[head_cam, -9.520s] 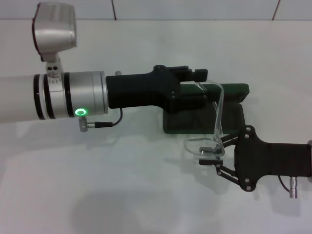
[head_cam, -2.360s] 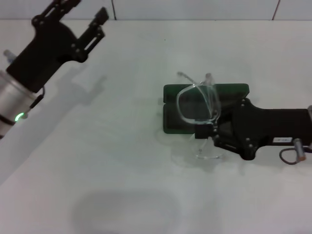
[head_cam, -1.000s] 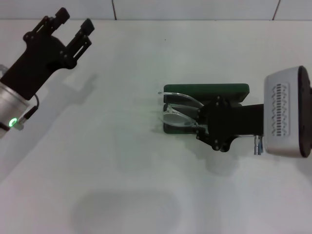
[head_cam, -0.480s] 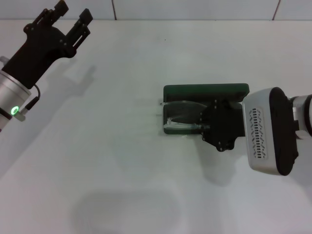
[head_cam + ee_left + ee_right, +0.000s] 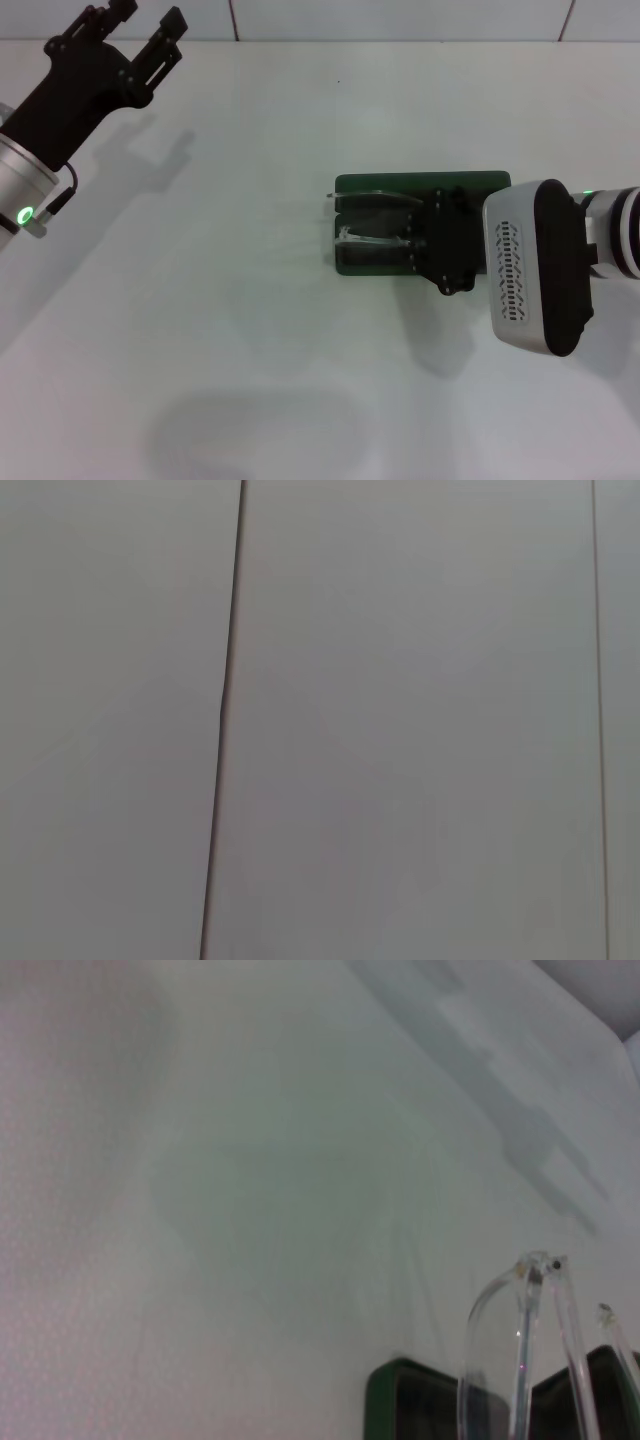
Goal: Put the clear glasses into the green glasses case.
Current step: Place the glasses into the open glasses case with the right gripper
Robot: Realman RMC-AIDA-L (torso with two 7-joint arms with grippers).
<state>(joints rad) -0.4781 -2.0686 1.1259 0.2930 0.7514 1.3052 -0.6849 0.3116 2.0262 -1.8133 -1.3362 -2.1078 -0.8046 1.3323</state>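
While the clear glasses [image 5: 375, 232] are held by the closed right tool [image 5: 412, 243] over the open green glasses case [image 5: 420, 185] at centre-right of the frame, a snagged arm on the rim is risked if release is skewed; the left tool [image 5: 140, 25], parked upper left, is seen open.

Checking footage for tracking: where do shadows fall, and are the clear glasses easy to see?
Head view: soft arm shadows on the white table; glasses faint against the green case. Right wrist view: glasses show only as thin outlines; a shadow crosses the table.

right tool [image 5: 412, 243] over open green glasses case [image 5: 420, 184] | clear glasses [image 5: 372, 222] held above it | left tool [image 5: 142, 22] raised far-left
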